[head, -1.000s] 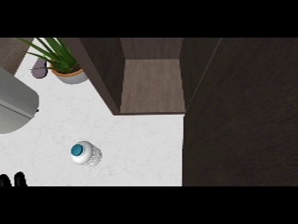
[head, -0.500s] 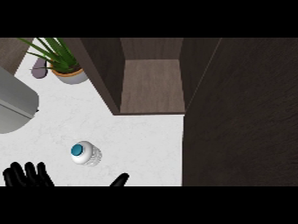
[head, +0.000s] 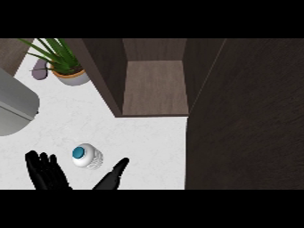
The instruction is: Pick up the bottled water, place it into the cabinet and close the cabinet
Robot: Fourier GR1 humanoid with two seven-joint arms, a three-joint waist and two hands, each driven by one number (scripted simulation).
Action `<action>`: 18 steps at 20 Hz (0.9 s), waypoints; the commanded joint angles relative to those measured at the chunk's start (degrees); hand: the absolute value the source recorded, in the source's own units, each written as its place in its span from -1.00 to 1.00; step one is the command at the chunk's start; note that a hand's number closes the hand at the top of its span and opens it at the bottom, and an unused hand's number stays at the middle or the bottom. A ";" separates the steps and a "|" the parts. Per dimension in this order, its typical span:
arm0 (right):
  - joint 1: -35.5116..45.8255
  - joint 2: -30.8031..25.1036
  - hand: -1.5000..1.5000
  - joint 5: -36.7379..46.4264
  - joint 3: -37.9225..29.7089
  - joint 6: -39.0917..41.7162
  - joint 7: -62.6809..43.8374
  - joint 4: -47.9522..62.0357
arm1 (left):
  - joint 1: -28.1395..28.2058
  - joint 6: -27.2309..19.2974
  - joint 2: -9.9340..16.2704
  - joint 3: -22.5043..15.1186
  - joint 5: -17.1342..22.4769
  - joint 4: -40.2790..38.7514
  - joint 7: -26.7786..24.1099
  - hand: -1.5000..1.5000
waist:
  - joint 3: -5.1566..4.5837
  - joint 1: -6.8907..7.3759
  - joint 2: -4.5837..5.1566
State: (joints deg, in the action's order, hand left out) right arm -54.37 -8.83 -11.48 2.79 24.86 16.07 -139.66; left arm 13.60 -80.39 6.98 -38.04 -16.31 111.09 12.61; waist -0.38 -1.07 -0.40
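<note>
Surface: white marbled tabletop [head: 147, 133], seen steeply from above; dark wood fills the whole 3 o'clock side of the view.
Left robot hand [head: 47, 173]: black, at 7 o'clock on the lower edge, straight fingers spread and pointing toward 12 o'clock. Its thumb [head: 117, 171] is splayed out at 6 o'clock. It holds nothing.
Right robot hand: shows in no part of the head view.
Bottled water [head: 87, 156]: upright on the tabletop, seen cap-on, with a blue cap and a clear ribbed body. It stands at 7 o'clock from the view's centre, between the fingers and thumb of the left robot hand, just beside both; contact cannot be made out.
Cabinet [head: 155, 84]: dark brown, at 12 o'clock, standing open, with a lighter brown inner shelf visible between two side walls.
Cabinet door [head: 253, 111]: large dark panel from 1 to 5 o'clock, swung open.
Grey appliance [head: 3, 107]: rounded light grey body at 9 o'clock, cut off by the left edge.
Potted plant [head: 67, 71]: green leaves in a light grey pot with an orange rim, at 11 o'clock, just beside the cabinet's left wall.
</note>
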 commanded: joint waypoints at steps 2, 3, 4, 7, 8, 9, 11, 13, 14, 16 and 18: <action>-3.40 -0.93 -1.00 -5.08 -2.85 0.12 -1.35 -8.30 | -1.22 -1.48 0.94 1.22 6.13 -1.70 -3.31 -1.00 | -0.10 0.66 -0.05; -3.71 -0.64 -1.00 -4.09 -2.68 1.05 0.86 -5.97 | -3.70 -1.75 -1.22 2.37 6.85 -5.68 -4.40 -1.00 | -0.11 0.04 -0.04; -7.07 -0.55 -1.00 -4.15 -1.90 1.31 0.12 -8.79 | -1.81 -1.65 -0.79 1.91 7.52 -3.74 -5.24 -1.00 | -0.12 0.04 -0.17; -6.70 -0.56 -1.00 -3.09 -2.17 2.11 2.79 -6.57 | -3.18 -0.81 -2.75 4.24 9.90 -6.59 -8.09 -1.00 | -0.18 0.08 -0.18; -6.80 0.04 -1.00 -1.80 -0.75 1.82 2.84 -6.81 | -2.66 0.50 -2.64 3.98 10.80 -7.61 -8.74 -1.00 | -0.25 0.18 -0.14; -6.70 -0.16 -1.00 -2.19 -1.17 1.60 2.52 -7.11 | -3.14 1.20 -2.91 5.78 12.26 -7.90 -9.47 -1.00 | -0.20 0.52 0.00; -6.20 0.34 -1.00 -0.81 -1.10 1.35 3.90 -5.75 | -3.81 3.15 -3.11 8.60 14.42 -7.88 -11.36 -1.00 | -0.24 0.80 -0.01; -7.96 -0.76 -1.00 -2.44 -1.71 2.00 3.21 -7.76 | -3.98 5.29 -3.43 10.88 16.33 -9.18 -13.22 -1.00 | -0.28 0.85 0.13; -6.88 -0.02 -1.00 -1.43 -2.53 1.89 5.83 -4.98 | -3.75 5.19 -4.98 11.39 16.57 -11.45 -15.35 -1.00 | -0.28 0.64 0.03; -8.67 -0.58 -1.00 -1.48 -2.77 2.52 5.98 -5.61 | -2.60 8.42 -4.33 14.38 19.62 -11.15 -16.86 -1.00 | -0.34 0.86 -0.04; -10.39 -1.07 -1.00 -3.91 -4.41 3.56 7.51 -6.36 | -1.50 10.52 -6.15 15.92 21.55 -11.74 -20.68 -1.00 | -0.21 0.72 -0.14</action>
State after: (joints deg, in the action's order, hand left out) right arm -61.10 -9.21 -10.90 0.43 27.72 24.46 -138.97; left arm 10.87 -74.40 2.36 -25.71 1.42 100.52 -3.20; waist -0.64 -0.34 -0.43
